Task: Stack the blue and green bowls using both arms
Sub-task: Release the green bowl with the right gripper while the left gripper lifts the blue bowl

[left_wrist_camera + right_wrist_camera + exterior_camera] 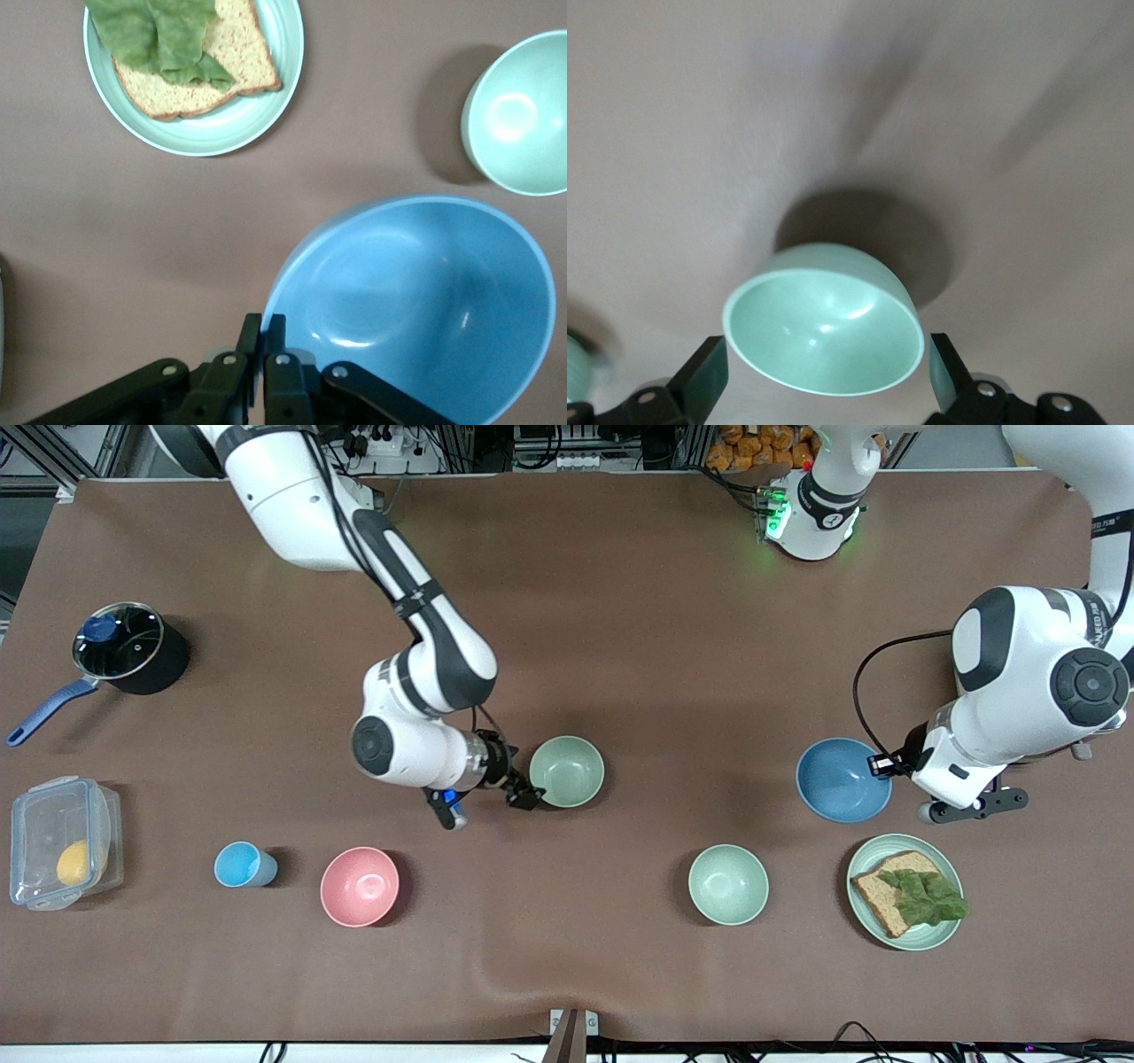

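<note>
Beside the sandwich plate [948, 934], the left gripper [263, 332] is clenched on the blue bowl's [842, 779] rim. Toward the right arm's end, the right gripper [824, 372] (fingers spread) is above and beside the green bowl [567, 771] — nothing stacked yet, both moves remain.

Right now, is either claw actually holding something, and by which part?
Yes: the left claw pinches the blue bowl by its rim. The right claw is open, near the green bowl without gripping it.
</note>
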